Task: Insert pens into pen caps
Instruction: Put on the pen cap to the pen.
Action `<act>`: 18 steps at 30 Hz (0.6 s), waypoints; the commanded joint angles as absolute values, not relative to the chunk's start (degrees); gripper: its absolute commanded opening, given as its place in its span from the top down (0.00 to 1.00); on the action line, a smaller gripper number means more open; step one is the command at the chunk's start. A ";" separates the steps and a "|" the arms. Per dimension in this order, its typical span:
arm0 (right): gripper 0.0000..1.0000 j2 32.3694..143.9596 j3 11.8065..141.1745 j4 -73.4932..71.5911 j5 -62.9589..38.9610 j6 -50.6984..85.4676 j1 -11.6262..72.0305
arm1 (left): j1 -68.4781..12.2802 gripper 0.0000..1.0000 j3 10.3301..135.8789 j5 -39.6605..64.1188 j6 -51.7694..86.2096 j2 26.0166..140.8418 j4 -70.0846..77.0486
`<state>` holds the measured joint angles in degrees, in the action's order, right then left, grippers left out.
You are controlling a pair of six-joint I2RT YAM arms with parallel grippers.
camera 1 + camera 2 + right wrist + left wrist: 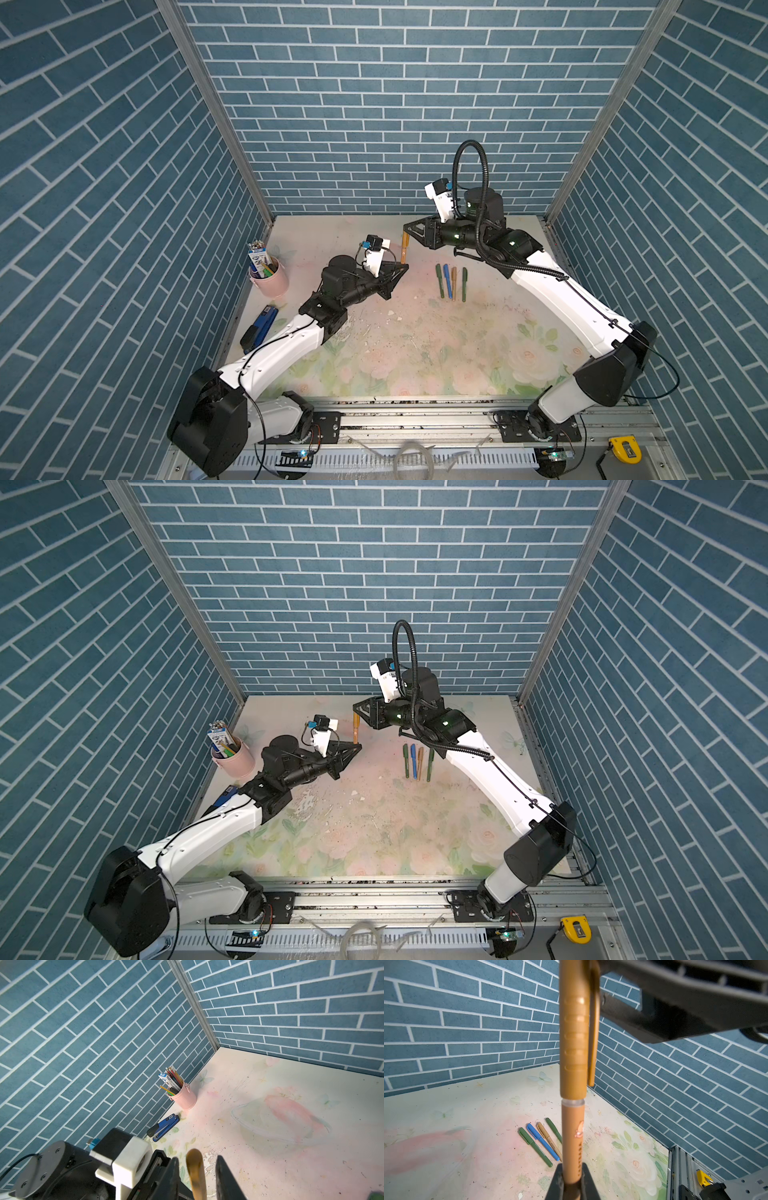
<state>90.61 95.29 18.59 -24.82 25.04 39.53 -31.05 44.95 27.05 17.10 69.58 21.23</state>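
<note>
grip: left fingers [555, 1186] clamped on slim golden-brown plastic pen [572, 1136] at its lower barrel, upright over floral tabletop [467, 1105] | ribbed golden-brown plastic cap [573, 1043] sat on its tip | right fingers [226, 1180] apart, flanking cap, seemingly not touching | judged light, stiff, slick: grip the ribs

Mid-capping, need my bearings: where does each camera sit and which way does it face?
Top views: above the front rail, looking down and back; left arm, right arm, left gripper, right gripper all show.
Left wrist: behind its gripper's fingers, looking along the held pen to its cap, right gripper beyond.
Right wrist: behind its gripper's fingers, facing cup, stapler, left arm's wrist.
Shared: both wrist views show the cap; left wrist and top views, four capped pens on the table.
</note>
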 commanded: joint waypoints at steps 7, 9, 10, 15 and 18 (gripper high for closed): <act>0.81 92.85 98.18 19.37 -28.46 23.81 39.64 | -31.20 1.00 45.84 27.69 16.35 69.61 20.40; 0.81 93.02 98.08 19.10 -28.56 24.07 39.73 | -31.20 1.00 45.89 27.69 16.35 69.62 20.28; 0.83 93.02 98.20 19.02 -28.72 24.08 39.73 | -31.20 1.00 45.89 27.69 16.35 69.68 20.23; 0.94 92.89 97.24 18.33 -29.56 24.20 40.03 | -31.20 1.00 46.10 27.43 16.52 69.44 19.95; 0.95 92.86 95.59 17.99 -29.67 24.17 40.64 | -31.16 1.00 46.43 26.83 16.88 69.22 20.67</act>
<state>92.60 96.60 18.81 -27.16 24.03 39.51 -31.05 44.97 27.05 17.17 69.60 20.12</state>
